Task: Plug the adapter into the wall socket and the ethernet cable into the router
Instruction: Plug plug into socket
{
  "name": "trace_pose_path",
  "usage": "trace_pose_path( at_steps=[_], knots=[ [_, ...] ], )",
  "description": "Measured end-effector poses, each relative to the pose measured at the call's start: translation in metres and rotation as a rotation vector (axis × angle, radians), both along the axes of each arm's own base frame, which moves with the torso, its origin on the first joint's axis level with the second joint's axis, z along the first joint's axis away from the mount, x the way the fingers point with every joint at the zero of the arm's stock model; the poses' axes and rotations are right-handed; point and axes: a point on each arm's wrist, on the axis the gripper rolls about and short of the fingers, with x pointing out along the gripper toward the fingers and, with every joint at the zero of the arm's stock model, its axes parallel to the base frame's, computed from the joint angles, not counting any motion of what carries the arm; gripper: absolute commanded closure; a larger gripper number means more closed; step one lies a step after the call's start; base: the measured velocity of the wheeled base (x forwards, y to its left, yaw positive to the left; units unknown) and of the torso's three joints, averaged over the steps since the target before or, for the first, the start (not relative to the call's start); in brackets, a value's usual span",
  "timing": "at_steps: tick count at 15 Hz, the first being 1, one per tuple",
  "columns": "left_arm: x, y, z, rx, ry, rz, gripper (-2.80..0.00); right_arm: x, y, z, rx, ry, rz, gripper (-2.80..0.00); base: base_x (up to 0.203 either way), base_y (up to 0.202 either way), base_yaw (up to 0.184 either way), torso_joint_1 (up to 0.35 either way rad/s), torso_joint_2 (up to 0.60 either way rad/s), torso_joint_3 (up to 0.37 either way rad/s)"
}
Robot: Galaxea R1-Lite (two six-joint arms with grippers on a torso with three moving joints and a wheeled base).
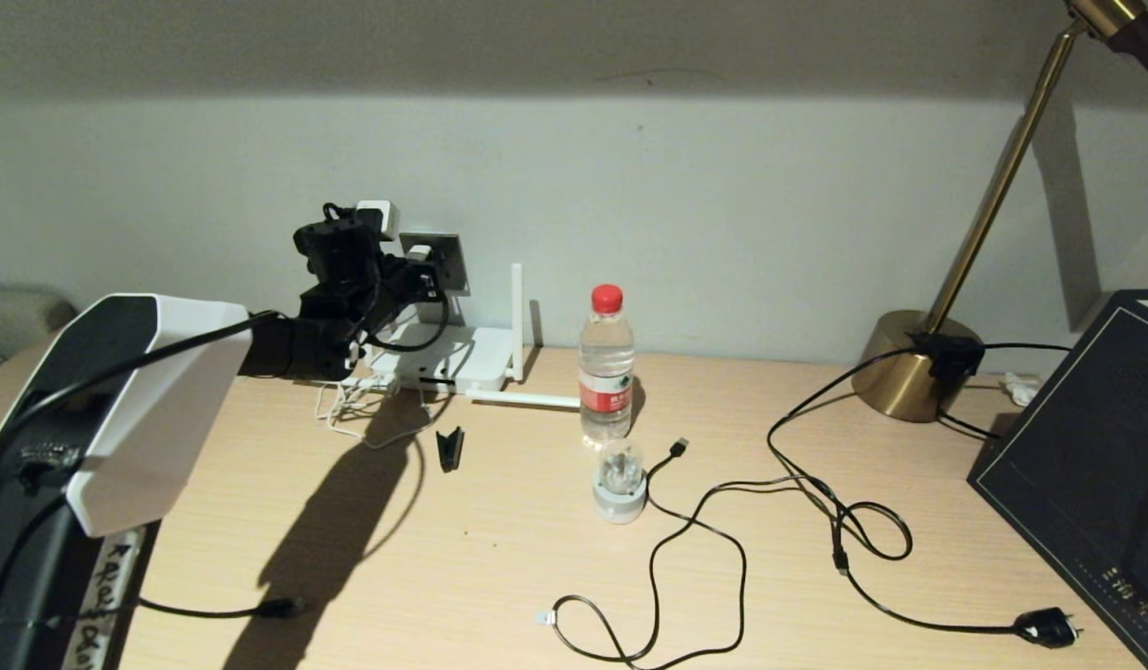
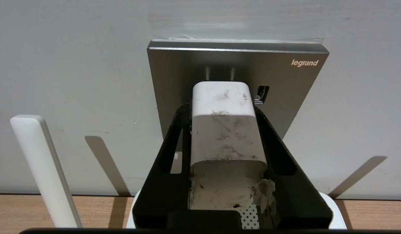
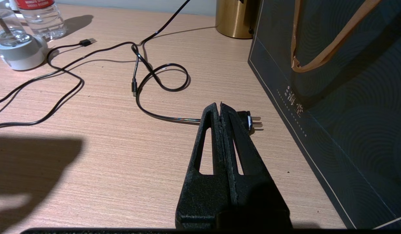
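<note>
clamping the adapter [image 2: 225,126] between its fingers, the left gripper [image 2: 224,107] holds it right at the grey socket [image 2: 294,87] on the wall above the router [image 1: 462,361]. right gripper [image 3: 220,109] pressed together over the wooden desk [image 3: 90,146], by a dark bag [image 3: 350,113].
</note>
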Motion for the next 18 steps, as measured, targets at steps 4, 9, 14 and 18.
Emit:
trace_pose_path(
  at_steps=[4,9,14,18],
  knots=[
    [-0.0004,0.0001,0.0006,-0.005,0.005,-0.001,0.00,0.0000,0.0000,0.0000,0.000,0.000,0.000,0.00,0.000,0.000,0.000,0.000,0.00,0.000],
    [-0.0024,0.0013,0.0028,-0.001,0.037,-0.016,0.00,0.0000,0.0000,0.0000,0.000,0.000,0.000,0.00,0.000,0.000,0.000,0.000,0.00,0.000],
    [-0.0023,0.0020,0.0044,0.010,0.016,-0.017,0.00,0.0000,0.0000,0.0000,0.000,0.000,0.000,0.00,0.000,0.000,0.000,0.000,0.00,0.000],
    [-0.0030,0.0006,0.0058,-0.005,0.014,-0.082,0.00,0.0000,0.0000,0.0000,0.000,0.000,0.000,0.00,0.000,0.000,0.000,0.000,0.00,0.000]
  ],
)
